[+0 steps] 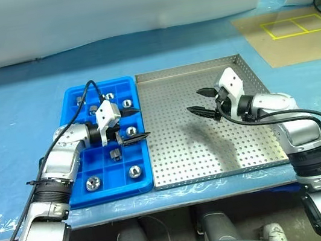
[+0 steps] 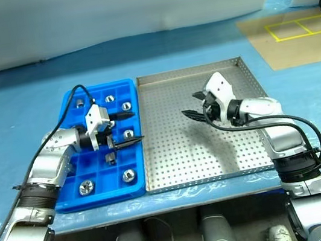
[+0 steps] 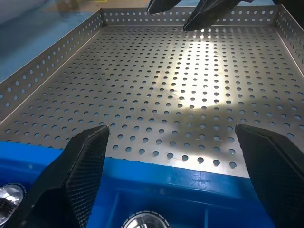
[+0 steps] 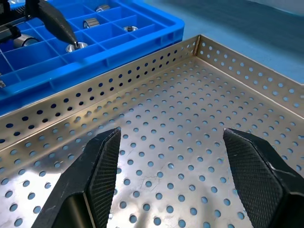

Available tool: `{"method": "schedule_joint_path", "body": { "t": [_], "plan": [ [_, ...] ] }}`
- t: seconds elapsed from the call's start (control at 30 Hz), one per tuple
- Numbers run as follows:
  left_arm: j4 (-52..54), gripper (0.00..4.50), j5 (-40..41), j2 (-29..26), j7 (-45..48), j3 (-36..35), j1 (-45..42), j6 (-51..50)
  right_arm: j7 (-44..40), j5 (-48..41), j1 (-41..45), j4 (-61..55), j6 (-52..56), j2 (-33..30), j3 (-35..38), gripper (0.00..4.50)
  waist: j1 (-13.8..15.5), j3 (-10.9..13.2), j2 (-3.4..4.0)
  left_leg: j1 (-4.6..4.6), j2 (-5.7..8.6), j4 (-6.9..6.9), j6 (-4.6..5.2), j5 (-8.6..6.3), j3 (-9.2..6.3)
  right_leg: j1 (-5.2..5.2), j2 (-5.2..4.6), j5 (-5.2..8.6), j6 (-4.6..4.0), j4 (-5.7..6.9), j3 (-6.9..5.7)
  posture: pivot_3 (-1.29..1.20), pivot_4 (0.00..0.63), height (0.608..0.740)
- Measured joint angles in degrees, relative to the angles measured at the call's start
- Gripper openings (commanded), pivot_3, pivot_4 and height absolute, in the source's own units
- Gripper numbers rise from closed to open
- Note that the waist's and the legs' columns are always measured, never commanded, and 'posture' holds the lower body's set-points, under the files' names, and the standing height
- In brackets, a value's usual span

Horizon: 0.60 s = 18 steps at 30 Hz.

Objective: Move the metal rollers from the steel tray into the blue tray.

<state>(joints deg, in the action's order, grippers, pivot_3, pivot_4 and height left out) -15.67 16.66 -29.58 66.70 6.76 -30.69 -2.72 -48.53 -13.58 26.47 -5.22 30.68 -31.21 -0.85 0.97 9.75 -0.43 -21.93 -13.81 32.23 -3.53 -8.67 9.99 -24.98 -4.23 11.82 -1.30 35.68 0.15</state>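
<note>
On the blue-covered tabletop (image 1: 18, 106) we see the blue tray (image 1: 83, 191) on the left, its long side touching the steel tray (image 1: 217, 166) on the right. The metal rollers (image 1: 135, 171) sit singly in several of the blue tray's compartments; we make out about eight of them, a few partly hidden by the arm. Our left claw (image 1: 136, 124) hangs over the blue tray's right-hand columns, pointing toward the steel tray, its fingers spread wide and holding nothing. The steel tray's perforated floor shows no rollers. Our right claw (image 1: 200, 101) hovers above the middle of the steel tray, pointing left, fingers apart and empty.
</note>
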Motion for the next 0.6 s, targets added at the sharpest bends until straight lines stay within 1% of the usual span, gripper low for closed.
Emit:
{"method": "schedule_joint_path", "body": {
  "t": [0.2, 0.6],
  "plan": [
    [0.0, 4.5, 0.0, -0.5, -1.1, -1.7, 0.0, 0.0, 0.2, 0.0, 1.6, 2.1, -0.8, 0.3, -0.2, 3.51, 0.1, 0.0, 0.0, 0.0, 0.0, 0.0, 0.03, -0.01, 0.0, 0.0, -0.01, 0.0, 0.0, 0.0, 0.0, -0.21, 0.15, 0.74],
    [0.6, 4.5, 0.1, -0.8, -2.2, -3.1, 1.4, -0.2, 0.3, -0.1, 1.6, 2.3, -0.9, 0.4, -0.2, 3.51, 0.2, 0.0, 0.0, 0.0, 0.0, 0.0, 0.03, -0.02, 0.0, 0.0, -0.01, 0.0, 0.0, -0.02, 0.0, -0.21, 0.15, 0.74]
  ]
}}
